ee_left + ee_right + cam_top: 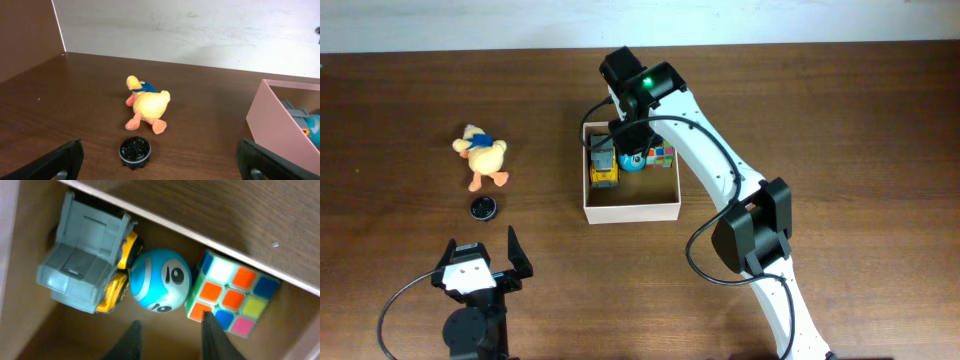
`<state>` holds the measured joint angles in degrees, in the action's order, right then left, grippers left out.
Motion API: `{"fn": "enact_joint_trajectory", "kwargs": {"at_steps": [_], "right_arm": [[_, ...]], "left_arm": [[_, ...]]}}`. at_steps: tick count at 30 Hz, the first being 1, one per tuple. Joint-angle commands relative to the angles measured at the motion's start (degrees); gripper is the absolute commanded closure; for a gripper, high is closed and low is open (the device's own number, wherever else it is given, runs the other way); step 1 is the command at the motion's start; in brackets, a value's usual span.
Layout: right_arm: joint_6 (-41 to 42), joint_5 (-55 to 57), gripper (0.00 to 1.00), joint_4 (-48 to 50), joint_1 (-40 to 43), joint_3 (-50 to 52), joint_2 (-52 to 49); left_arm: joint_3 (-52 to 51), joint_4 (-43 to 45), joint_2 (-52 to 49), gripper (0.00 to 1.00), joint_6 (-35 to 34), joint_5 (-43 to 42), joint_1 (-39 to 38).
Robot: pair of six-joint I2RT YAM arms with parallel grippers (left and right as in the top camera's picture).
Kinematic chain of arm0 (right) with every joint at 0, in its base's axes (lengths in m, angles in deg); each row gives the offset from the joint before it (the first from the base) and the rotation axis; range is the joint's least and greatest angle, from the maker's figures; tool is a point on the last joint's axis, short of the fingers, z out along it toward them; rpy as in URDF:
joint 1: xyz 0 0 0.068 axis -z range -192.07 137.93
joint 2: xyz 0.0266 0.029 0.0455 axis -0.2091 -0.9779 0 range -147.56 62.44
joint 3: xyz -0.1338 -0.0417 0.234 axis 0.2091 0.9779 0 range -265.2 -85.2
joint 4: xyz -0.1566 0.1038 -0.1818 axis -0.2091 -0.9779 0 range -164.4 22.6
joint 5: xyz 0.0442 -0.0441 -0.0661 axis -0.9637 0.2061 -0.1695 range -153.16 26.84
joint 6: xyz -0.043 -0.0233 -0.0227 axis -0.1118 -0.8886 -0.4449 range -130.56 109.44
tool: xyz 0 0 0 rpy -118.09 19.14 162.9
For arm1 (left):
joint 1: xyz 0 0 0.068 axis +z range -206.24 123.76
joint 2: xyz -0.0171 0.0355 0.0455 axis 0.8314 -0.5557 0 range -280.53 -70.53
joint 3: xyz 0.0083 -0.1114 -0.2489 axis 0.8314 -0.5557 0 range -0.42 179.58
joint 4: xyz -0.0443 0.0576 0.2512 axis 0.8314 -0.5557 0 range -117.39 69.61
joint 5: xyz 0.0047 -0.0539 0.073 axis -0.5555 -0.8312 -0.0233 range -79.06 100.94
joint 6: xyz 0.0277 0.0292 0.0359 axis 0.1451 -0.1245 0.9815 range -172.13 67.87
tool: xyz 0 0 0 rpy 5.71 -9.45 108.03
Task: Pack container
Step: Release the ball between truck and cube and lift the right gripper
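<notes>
Dark fingers (216,339) of the right gripper (173,341) are seen parted a little, with a clear gap between them. Nothing is gripped. The gripper is held inside the container (35,340), above its tan floor.

- Just ahead of the fingertips: a blue ball (161,287) with a printed face, lying on the container floor, touched by neither finger.
- To the ball's left, as viewed from the wrist: a toy truck (87,275) with a grey bed and yellow body, pressed against the ball.
- To the ball's right: a colour-puzzle cube (232,300), set touching the ball. One fingertip is seen in front of its near corner; contact cannot be judged.
- All three toys are lined up along the container's far wall. Beyond that wall the dark wooden table (225,210) is seen.

The left gripper (482,243) is noted well apart from the container, high over the table, its fingers spread wide and empty.

- Near, ahead of it: a small black round disc (134,150) lying flat.
- Just past the disc: a yellow plush duck (145,107) with a blue scarf, lying on the table.
- Off to this gripper's right: the container's pale outer wall.
</notes>
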<state>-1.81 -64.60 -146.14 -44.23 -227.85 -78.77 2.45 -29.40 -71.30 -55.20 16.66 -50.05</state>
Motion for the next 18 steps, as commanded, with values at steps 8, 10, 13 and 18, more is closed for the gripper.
{"fn": "enact_joint_trajectory", "kwargs": {"at_steps": [8, 10, 13, 18], "right_arm": [[-0.37, 8.98, 0.48, -7.56, 6.27, -17.68, 4.9], [-0.37, 10.34, 0.47, -8.7, 9.88, -18.14, 4.9], [-0.2, 10.43, 0.36, -10.67, 15.37, -17.86, 4.74], [-0.13, 11.15, 0.3, -11.85, 24.24, -15.34, 4.39]], "left_arm": [[-0.35, 0.17, 0.48, 0.01, -0.74, -1.01, 0.31], [-0.35, 0.17, 0.48, 0.01, -0.74, -1.01, 0.31], [-0.35, 0.17, 0.48, 0.01, -0.74, -1.01, 0.31], [-0.35, 0.17, 0.48, 0.01, -0.74, -1.01, 0.31]]}}
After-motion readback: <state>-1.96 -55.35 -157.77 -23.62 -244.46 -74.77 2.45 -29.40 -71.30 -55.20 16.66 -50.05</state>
